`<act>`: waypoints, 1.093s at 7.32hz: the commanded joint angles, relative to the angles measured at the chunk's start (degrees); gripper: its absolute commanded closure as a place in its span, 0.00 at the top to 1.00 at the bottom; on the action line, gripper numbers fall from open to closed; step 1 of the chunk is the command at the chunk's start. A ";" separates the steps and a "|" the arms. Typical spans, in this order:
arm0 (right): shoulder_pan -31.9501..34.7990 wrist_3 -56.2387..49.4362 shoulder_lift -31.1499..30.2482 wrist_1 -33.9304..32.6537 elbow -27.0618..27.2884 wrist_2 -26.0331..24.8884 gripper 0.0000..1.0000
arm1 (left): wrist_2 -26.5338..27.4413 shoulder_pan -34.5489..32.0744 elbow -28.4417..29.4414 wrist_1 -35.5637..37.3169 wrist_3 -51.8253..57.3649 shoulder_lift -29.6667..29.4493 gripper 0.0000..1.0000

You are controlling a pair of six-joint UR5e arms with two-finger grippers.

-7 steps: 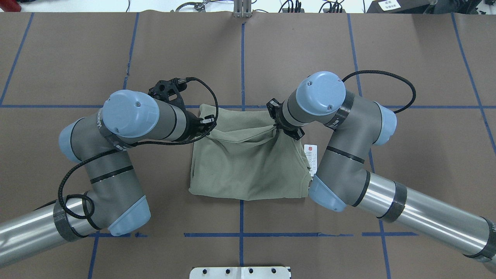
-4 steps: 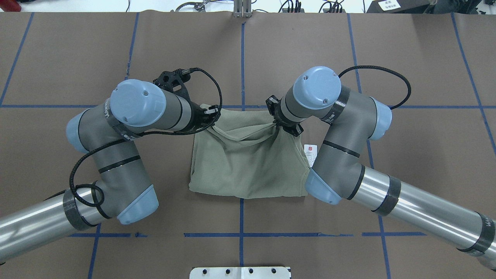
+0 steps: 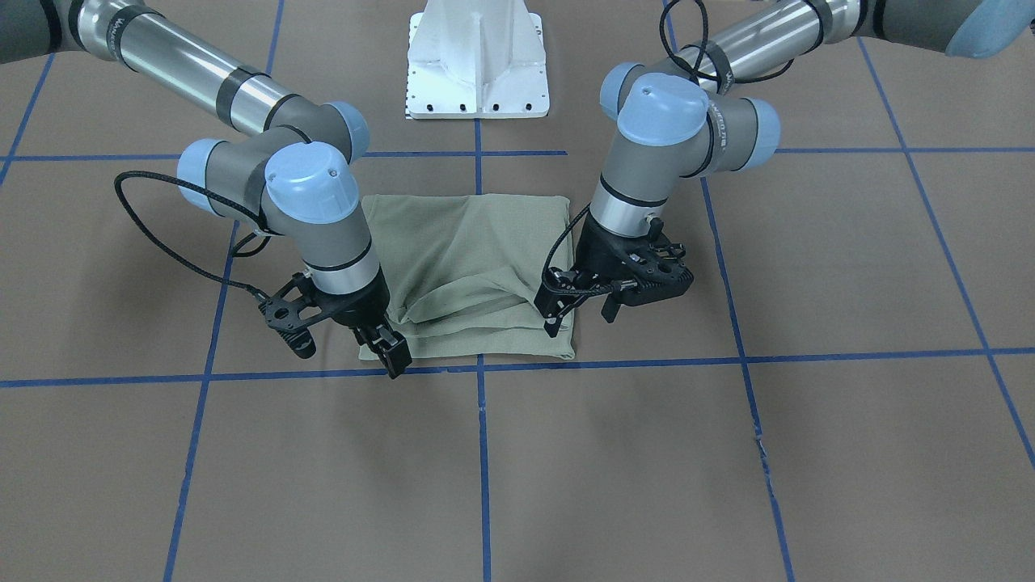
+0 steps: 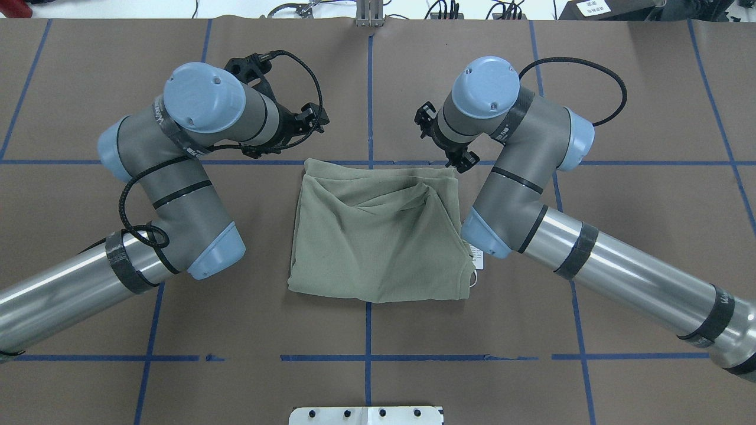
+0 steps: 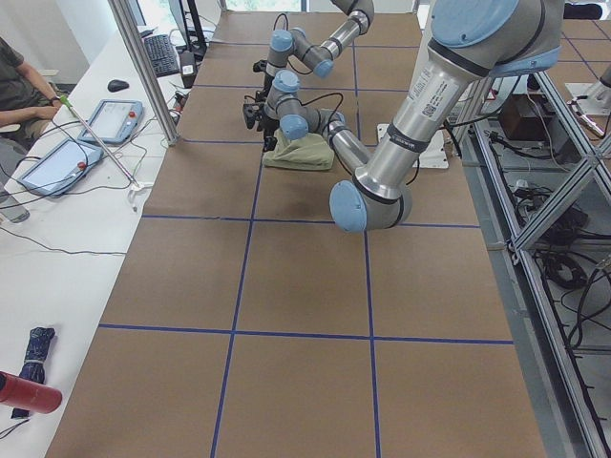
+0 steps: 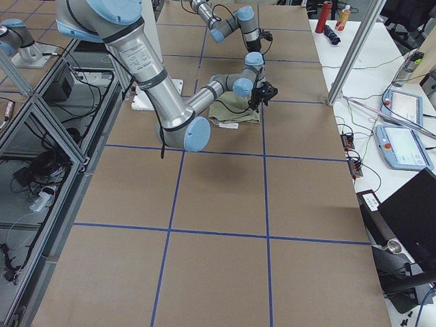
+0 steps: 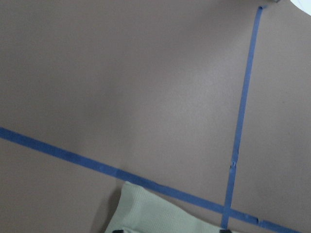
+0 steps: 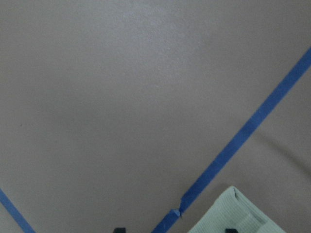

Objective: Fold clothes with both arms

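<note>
The sage-green shirt (image 4: 378, 236) lies folded in a rough square at the table's middle, with creases near its far edge; it also shows in the front view (image 3: 469, 259). Its white hang tag (image 4: 477, 258) peeks out under my right elbow. My left gripper (image 4: 315, 118) is open and empty, just beyond the shirt's far left corner (image 7: 160, 216). My right gripper (image 4: 444, 140) is open and empty, just beyond the far right corner (image 8: 238, 213). In the front view the left gripper (image 3: 556, 311) and the right gripper (image 3: 392, 352) hang over the shirt's corners, apart from the cloth.
The brown table cover carries a blue tape grid (image 4: 369, 88). The white pedestal base (image 3: 477, 65) stands at the robot's side. A side bench with tablets (image 5: 110, 119) and a seated person (image 5: 14, 81) lie beyond the far edge.
Both grippers have let go of the shirt's lifted edge and moved away toward the far side. The released edge has dropped and now lies on the folded shirt.
</note>
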 commanded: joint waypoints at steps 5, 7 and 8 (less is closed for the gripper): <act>23.27 -65.46 -12.65 -5.22 0.11 17.15 1.00 | -14.87 -23.44 -10.86 2.41 46.86 20.01 1.00; 30.73 -84.83 -18.10 -19.06 10.34 20.12 1.00 | -14.96 -29.69 -17.28 7.58 66.69 29.78 1.00; 32.69 -94.33 -18.91 -28.28 14.75 20.14 1.00 | -14.96 -32.59 -20.53 9.00 77.24 35.30 1.00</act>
